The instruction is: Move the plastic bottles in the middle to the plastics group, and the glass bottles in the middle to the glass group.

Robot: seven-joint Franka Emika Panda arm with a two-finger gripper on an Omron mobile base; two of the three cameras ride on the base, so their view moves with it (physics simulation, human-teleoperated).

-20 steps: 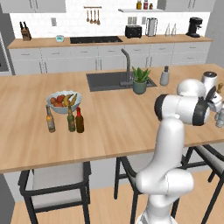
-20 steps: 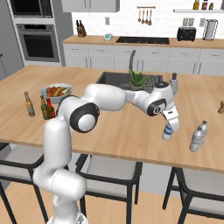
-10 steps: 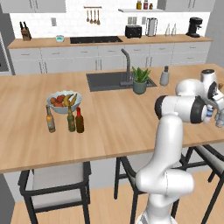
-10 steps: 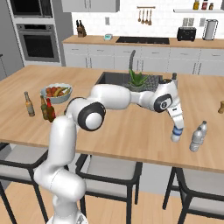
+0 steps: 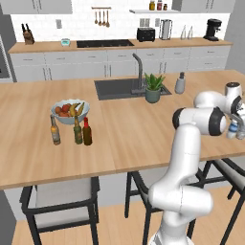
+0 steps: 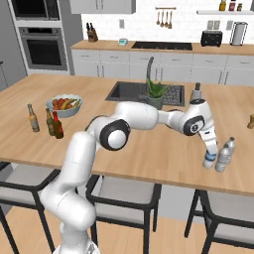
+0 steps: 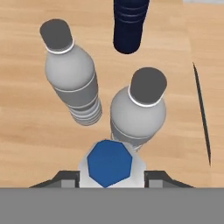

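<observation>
Far left on the long wooden island, finds the slim amber-brown glass bottle, the dark green glass bottle and the dark brown glass bottle with red neck standing upright and close together in front of a bowl of fruit. Judges all three heavy for their size, rigid, smooth and breakable, and best taken around the straight body below the neck. Passes, mid-island, a dark sink and a potted green plant. At the right end, near the front edge, grips a small clear plastic bottle with a blue label band in the narrow-set two-finger gripper, high on the shoulder just under the blue-looking cap. Cannot tell whether the base touches the wood yet. Expects it to be light, thin-walled, slick and easily tipped, so favours a gentle squeeze on the stiffer upper part. Sees just beside it two upright greyish clear plastic bottles, apart from each other. Beyond, shows grey cabinets, a wall oven and a white tiled wall.
</observation>
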